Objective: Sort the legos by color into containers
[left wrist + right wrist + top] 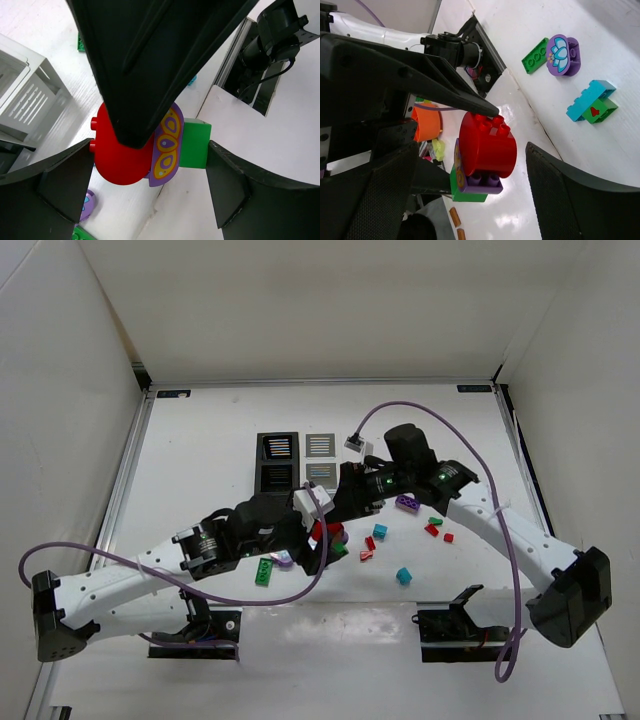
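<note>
Red rounded brick, purple patterned piece and green brick are joined in one small stack at the middle of the top view. The left gripper is clenched on this stack. In its own wrist view one finger presses the red studs at the left of the frame and the other presses the green brick at the right.

The right gripper is spread wide, with the stack between its fingers and a gap on either side. One of its black fingers crosses the upper part of the left wrist view, in front of the stack.

The containers stand just above the two grippers in the top view, black pair on the left and white pair on the right.

Loose legos lie on the white table: a purple brick, a teal brick and small red bricks right of centre, and a green plate lower left of the grippers.
</note>
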`<state>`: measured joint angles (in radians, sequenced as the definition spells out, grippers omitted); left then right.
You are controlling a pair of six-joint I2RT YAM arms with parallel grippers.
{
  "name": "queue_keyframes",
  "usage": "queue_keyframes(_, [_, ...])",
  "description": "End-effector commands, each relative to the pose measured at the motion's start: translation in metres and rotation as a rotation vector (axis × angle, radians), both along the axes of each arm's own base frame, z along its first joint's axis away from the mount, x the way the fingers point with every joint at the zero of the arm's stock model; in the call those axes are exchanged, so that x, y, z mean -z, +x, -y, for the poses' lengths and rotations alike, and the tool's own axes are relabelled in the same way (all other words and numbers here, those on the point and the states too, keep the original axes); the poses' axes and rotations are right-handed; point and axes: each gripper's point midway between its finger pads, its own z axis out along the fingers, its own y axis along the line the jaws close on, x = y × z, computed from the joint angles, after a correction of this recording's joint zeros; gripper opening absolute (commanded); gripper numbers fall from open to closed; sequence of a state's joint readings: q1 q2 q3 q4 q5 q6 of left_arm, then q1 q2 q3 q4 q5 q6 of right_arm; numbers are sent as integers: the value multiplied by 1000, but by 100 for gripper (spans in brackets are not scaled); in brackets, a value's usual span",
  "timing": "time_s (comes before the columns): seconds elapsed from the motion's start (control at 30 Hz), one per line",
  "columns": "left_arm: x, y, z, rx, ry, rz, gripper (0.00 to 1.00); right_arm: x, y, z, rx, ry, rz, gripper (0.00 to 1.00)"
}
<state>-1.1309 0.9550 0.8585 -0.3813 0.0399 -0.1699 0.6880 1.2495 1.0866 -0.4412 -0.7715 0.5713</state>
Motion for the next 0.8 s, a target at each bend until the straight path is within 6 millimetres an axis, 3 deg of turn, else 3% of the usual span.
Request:
queue_keyframes(0.0, [-31, -1, 8, 33, -73, 55, 92, -11, -3, -7, -42, 51, 8, 88])
queue_keyframes(0.2, [-33, 3, 9, 25, -68, 75, 92, -14, -9, -9, -73, 83, 5, 74])
queue_keyframes(0.5, [-44, 8, 7, 14, -63, 133, 91, -8, -20, -3, -110, 81, -37, 74])
queue_keyframes(0.77, [-47, 8, 6, 31, -42, 159, 91, -18, -22, -3, -130, 103, -5, 69])
